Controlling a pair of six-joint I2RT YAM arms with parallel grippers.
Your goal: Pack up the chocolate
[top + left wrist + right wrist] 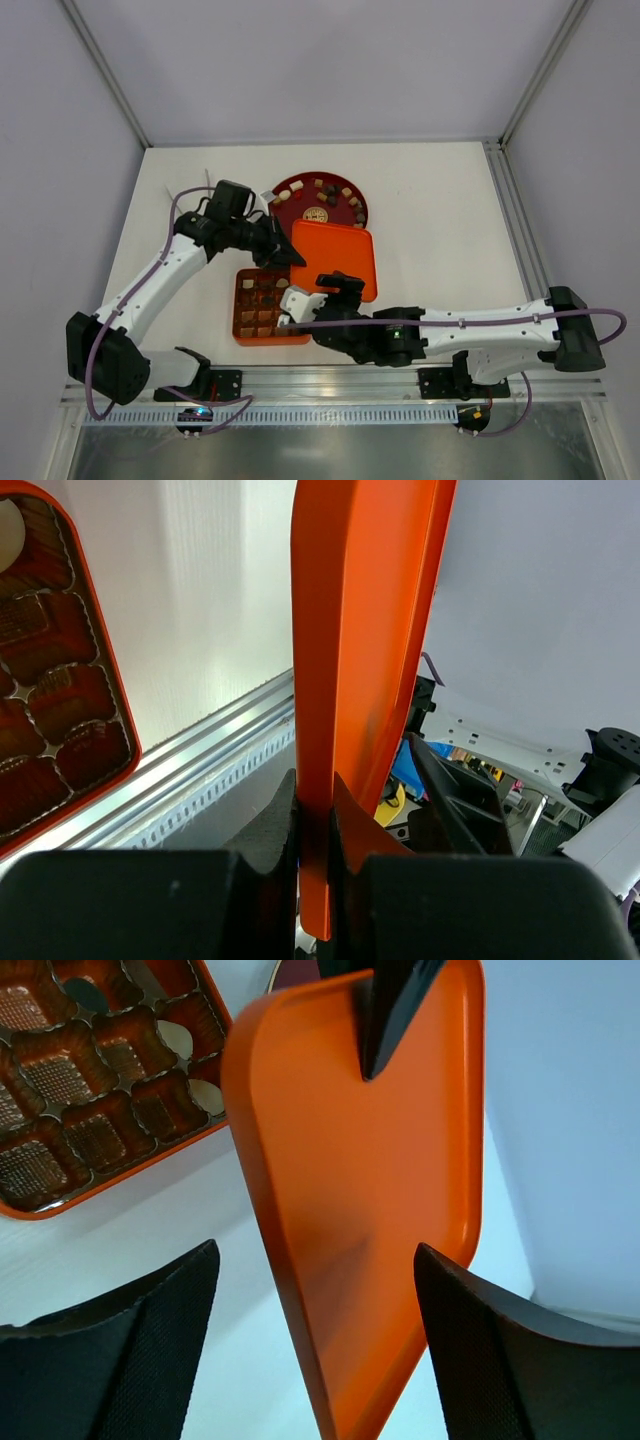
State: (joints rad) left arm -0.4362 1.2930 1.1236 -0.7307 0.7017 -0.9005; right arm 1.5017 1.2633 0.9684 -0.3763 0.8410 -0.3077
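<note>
lid (370,1210): orange plastic, smooth, a soft satin sheen, one faint dull patch on the face.
box tray (90,1090): thin glossy moulded plastic, brown-tinted, ribbed cup floors that catch the light.
my left fingers (262,832): black, matt, smooth, rubbery-looking.
my right fingers (140,1330): black, matt, a fine knurled grain all over.
my arm shells (150,290): white plastic, smooth, slightly glossy.
plate (300,205): dark red, glossy.
table (440,220): white, matt, smooth.
rail (280,380): bare metal, brushed, bright.
</note>
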